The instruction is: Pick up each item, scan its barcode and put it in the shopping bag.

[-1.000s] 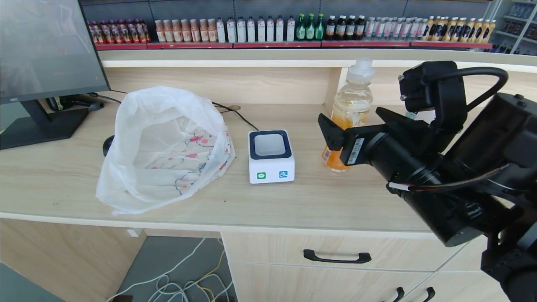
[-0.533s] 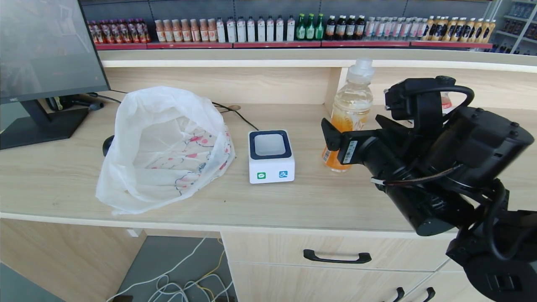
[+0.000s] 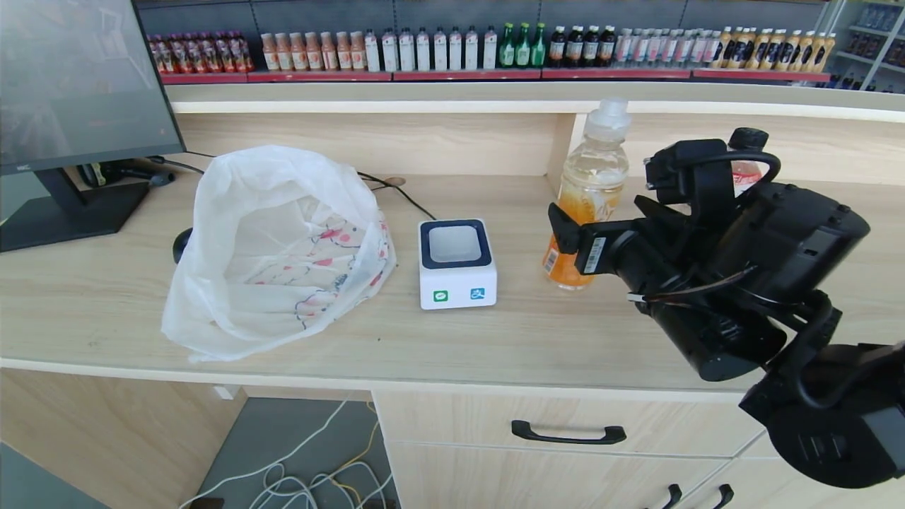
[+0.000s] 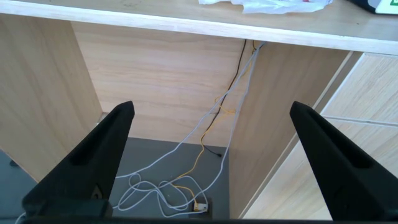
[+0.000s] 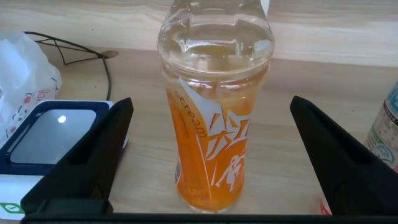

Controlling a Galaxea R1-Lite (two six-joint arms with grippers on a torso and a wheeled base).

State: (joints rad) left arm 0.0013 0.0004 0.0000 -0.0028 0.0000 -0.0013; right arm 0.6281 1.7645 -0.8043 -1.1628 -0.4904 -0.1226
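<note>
Bottle of orange drink (image 3: 590, 201) stands upright on the counter (image 3: 495, 339), straight ahead of the right gripper (image 5: 211, 118) and lined up with the gap between its wide-spread fingers, ungrasped. The scanner (image 3: 456, 261) sits beyond the gripper's left finger, and the shopping bag (image 3: 276, 247) lies farther that way. The left gripper (image 4: 211, 130), likewise spread, hangs below the counter edge.
</note>
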